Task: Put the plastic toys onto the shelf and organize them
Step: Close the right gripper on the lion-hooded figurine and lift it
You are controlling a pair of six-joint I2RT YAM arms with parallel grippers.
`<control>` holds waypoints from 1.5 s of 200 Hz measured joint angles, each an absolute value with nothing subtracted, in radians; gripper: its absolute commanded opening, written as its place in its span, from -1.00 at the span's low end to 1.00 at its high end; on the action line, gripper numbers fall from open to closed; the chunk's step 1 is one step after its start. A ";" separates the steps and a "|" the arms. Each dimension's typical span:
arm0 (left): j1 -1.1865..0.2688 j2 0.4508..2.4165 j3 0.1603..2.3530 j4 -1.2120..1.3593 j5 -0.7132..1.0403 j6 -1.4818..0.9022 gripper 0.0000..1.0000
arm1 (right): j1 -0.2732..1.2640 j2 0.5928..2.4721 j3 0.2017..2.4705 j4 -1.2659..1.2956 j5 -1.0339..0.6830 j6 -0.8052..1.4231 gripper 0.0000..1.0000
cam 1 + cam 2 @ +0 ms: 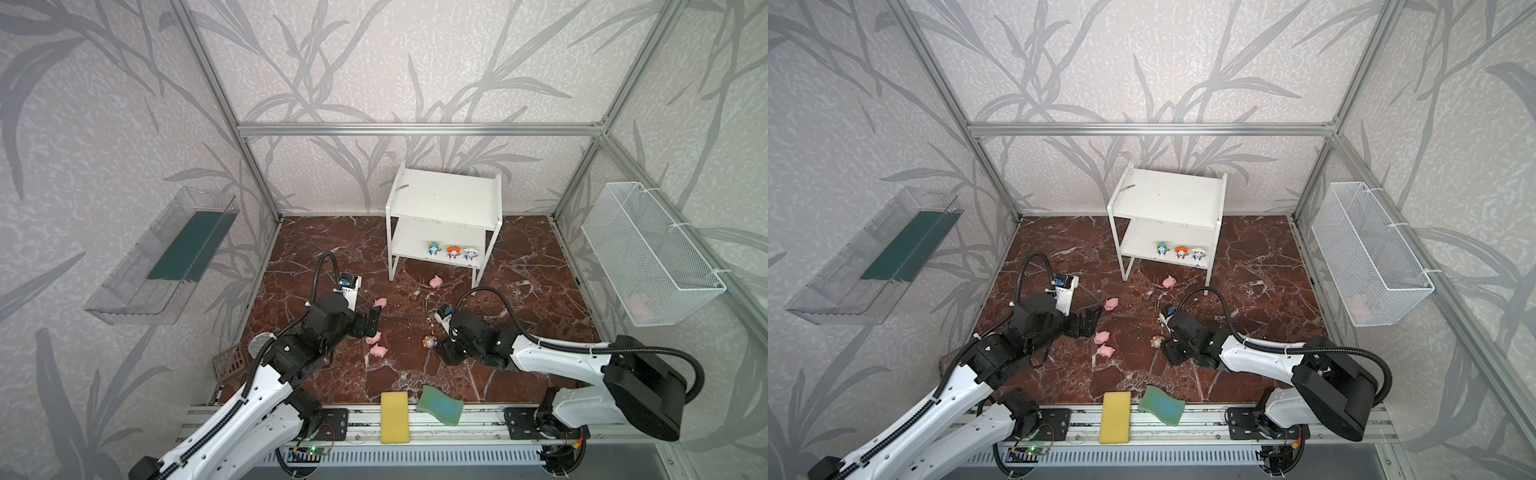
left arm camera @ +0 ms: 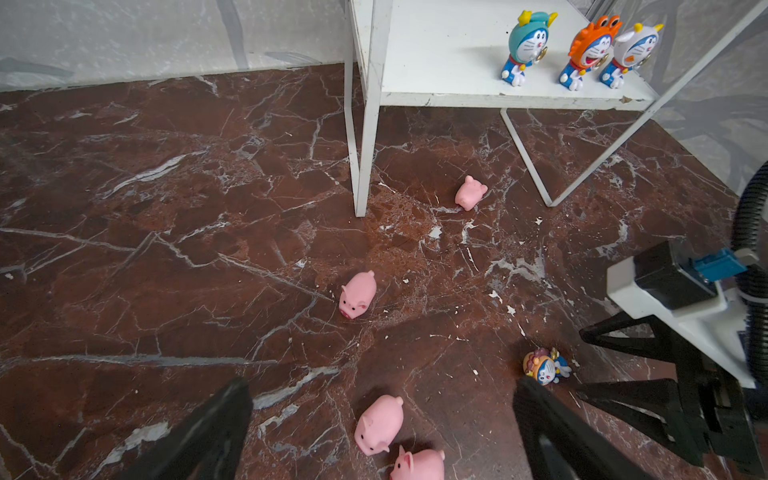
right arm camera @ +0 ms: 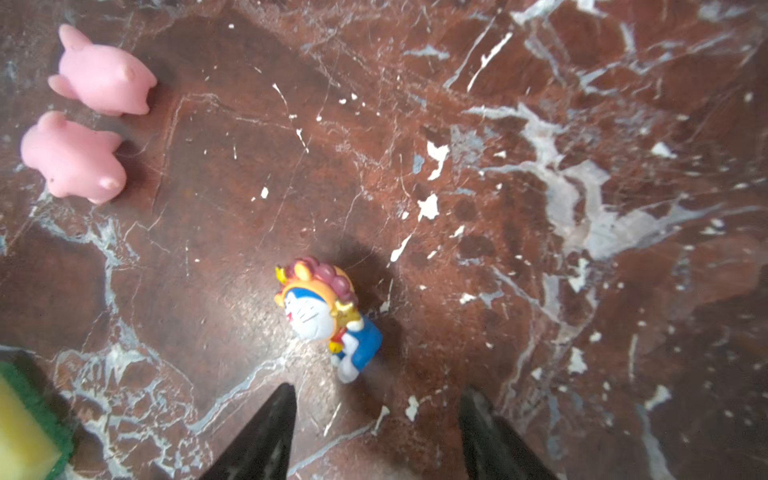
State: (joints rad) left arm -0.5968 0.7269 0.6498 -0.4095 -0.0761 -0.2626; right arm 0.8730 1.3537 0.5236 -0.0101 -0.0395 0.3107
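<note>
- One figurine (image 3: 328, 320) lies on its side on the surface (image 3: 540, 124), just ahead of the right jaws, which stand apart, empty.
- Four pigs (image 2: 357, 295) lie loose, two just by the left jaws (gaping wide, gripping nothing).
- Three figurines (image 2: 586, 50) stand on the lower board of the shelf (image 1: 444, 199), well beyond both.

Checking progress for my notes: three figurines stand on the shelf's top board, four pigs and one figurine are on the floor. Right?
No: the three figurines stand on the shelf's lower board, not the top, as both top views show. The four pigs and one figurine are on the floor.
</note>
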 measured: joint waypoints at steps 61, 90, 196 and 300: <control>-0.601 0.720 0.636 -0.393 -0.075 -0.265 0.98 | 0.804 1.413 0.477 0.137 -0.202 0.201 0.23; -0.601 0.722 0.635 -0.388 -0.072 -0.265 0.98 | 0.797 1.489 0.511 0.205 -0.262 0.143 0.19; -0.601 0.737 0.635 -0.381 -0.070 -0.264 0.98 | 0.793 1.489 0.502 0.200 -0.427 0.081 0.05; -0.602 0.768 0.635 -0.359 -0.031 -0.266 0.98 | 0.845 1.490 0.517 0.146 -0.340 0.079 -0.48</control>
State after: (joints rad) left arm -0.6018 0.7681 0.6346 -0.3588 -0.0307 -0.2661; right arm 0.8452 1.4899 0.5175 0.1459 -0.3401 0.0788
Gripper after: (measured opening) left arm 0.992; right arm 0.302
